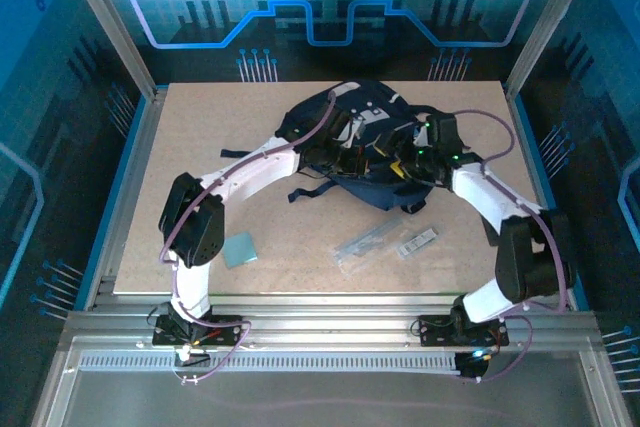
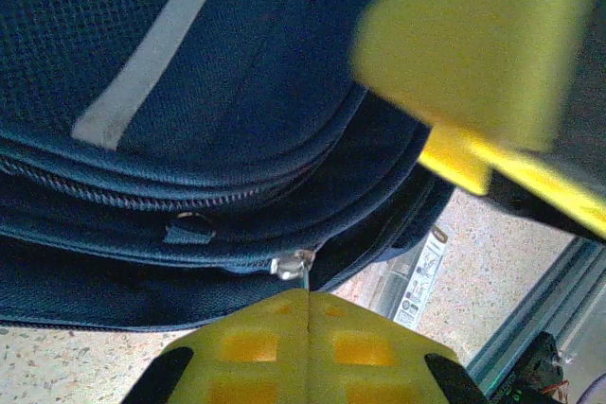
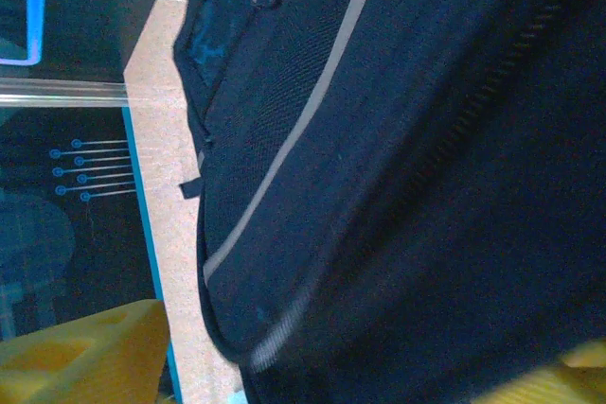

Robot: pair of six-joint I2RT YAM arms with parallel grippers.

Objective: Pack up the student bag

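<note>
left jaws pressed together on zipper pull (image 2: 292,266) of student bag (image 1: 365,147); right jaws spread. draw pull steadily along track, right pinning fabric taut.

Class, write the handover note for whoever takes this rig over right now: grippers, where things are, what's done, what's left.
Left gripper: shut, apparently pinching the zipper pull of the student bag.
Right gripper: open, over the bag.
Bag lies mid-table. The clear packet, labelled packet and pale square lie loose in front of it.
Done: nothing visibly packed.
Left: probably work the zipper, load the three items, close up.
</note>
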